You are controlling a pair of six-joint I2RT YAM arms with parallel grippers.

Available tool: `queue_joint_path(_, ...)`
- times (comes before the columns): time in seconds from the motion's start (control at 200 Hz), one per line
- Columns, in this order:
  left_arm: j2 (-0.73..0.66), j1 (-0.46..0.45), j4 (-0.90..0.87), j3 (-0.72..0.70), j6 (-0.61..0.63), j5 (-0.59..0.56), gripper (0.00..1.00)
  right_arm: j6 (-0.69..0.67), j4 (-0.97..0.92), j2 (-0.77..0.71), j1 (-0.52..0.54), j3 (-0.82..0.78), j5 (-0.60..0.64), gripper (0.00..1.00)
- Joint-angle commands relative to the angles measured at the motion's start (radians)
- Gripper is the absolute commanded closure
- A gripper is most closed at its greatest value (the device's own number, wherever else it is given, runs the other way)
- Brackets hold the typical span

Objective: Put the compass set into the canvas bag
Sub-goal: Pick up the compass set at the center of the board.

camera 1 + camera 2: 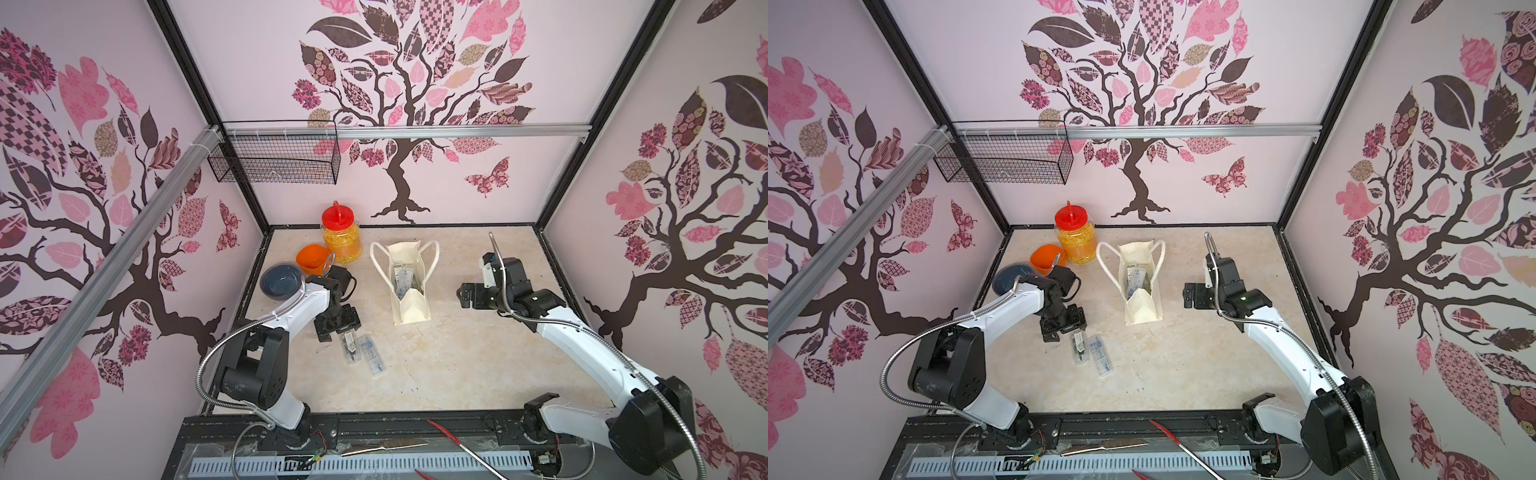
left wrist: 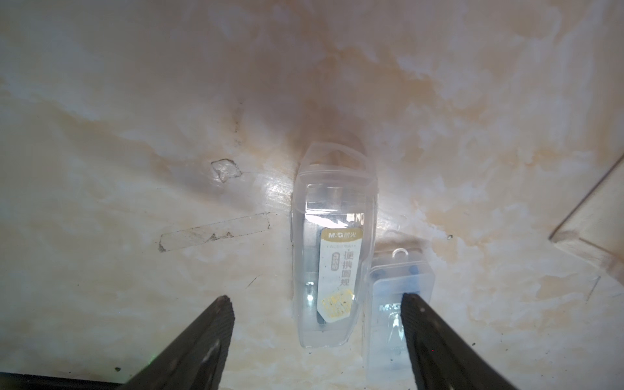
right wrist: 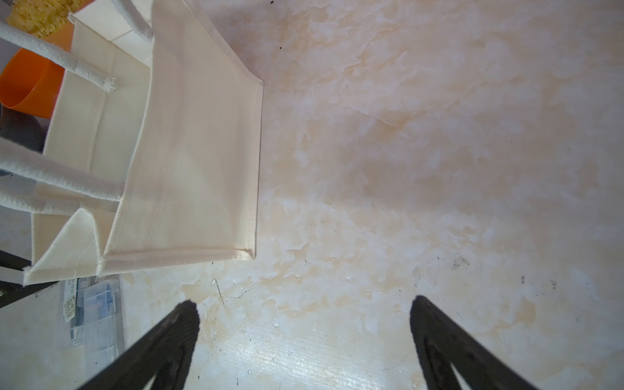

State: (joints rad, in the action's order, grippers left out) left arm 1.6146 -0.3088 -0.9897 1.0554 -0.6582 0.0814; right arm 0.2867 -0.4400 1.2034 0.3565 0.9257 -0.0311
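Clear plastic and flat, the compass set (image 2: 334, 250) with its white and gold label lies on the marbled beige tabletop (image 1: 457, 365), left of centre in both top views (image 1: 1079, 347). A second clear plastic case with blue parts inside (image 1: 371, 356) lies just beside it, nearly parallel.

The left gripper (image 2: 317, 300) hangs over the far end of the labelled compass set, its black ribbed fingers (image 2: 223, 314) spread apart with a gap on each side of the case. In the left wrist view one fingertip overlaps the second case (image 2: 395, 304); whether it touches cannot be told. Nothing is held.

The cream canvas bag with two loop handles (image 1: 411, 309) stands upright in the middle of the table, well apart from the compass set, its mouth open upward. More clear cases (image 1: 405, 278) show inside it.

The right gripper (image 3: 304, 303) hovers to the right of the bag (image 3: 196, 152), its jaws wide and empty above bare tabletop.

In the upper left of the table stand a red-lidded jar of yellow grains (image 1: 340, 239), an orange plastic cup (image 1: 312, 257) and a dark blue bowl (image 1: 280, 280).
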Motion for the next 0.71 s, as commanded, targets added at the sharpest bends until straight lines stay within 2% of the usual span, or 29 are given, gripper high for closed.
queue_joint_path(0.0, 0.034, -0.006, 0.012, -0.008, 0.003, 0.008, 0.21, 0.002, 0.001, -0.02, -0.002, -0.005, 0.001, 0.0)
queue_joint_path(0.415, 0.139, -0.01, 0.015, 0.026, 0.019, 0.007, 0.25, -0.004, 0.003, -0.031, -0.003, -0.015, 0.02, 0.0)
queue_joint_path(0.7, 0.179, -0.01, 0.008, 0.039, 0.021, 0.001, 0.33, -0.006, 0.003, -0.023, -0.004, -0.004, 0.024, 0.0)
